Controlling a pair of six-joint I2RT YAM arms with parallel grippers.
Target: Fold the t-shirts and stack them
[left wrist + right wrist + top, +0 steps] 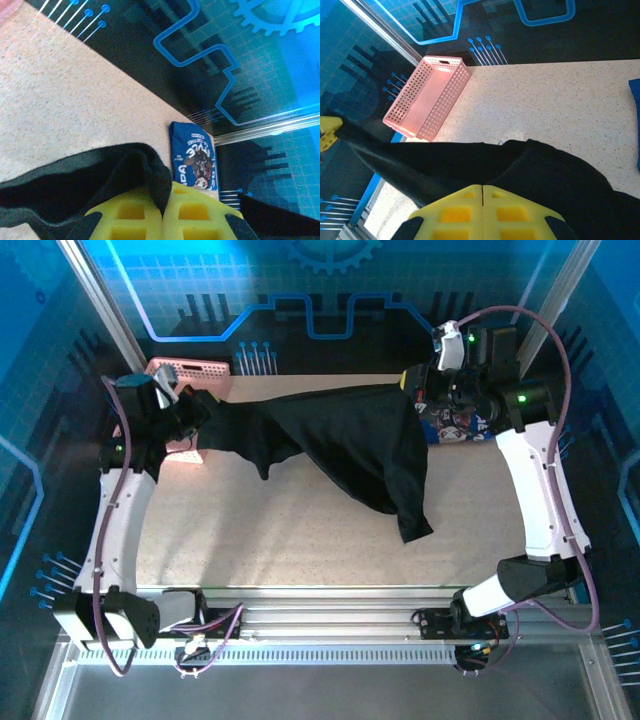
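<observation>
The black t-shirt hangs stretched above the table between my two grippers, and its lower part droops onto the tabletop at the front right. At the left end, my left gripper is shut on a fold of that black cloth, pinched between its yellow fingers. At the back right, my right gripper is shut on the other end of the cloth. The blue t-shirt with its printed graphic lies folded on the table just below the right gripper.
A pink lattice basket stands at the back left corner, behind the left gripper. Bare speckled tabletop stretches across the front and middle. Aluminium frame posts rise at the back corners.
</observation>
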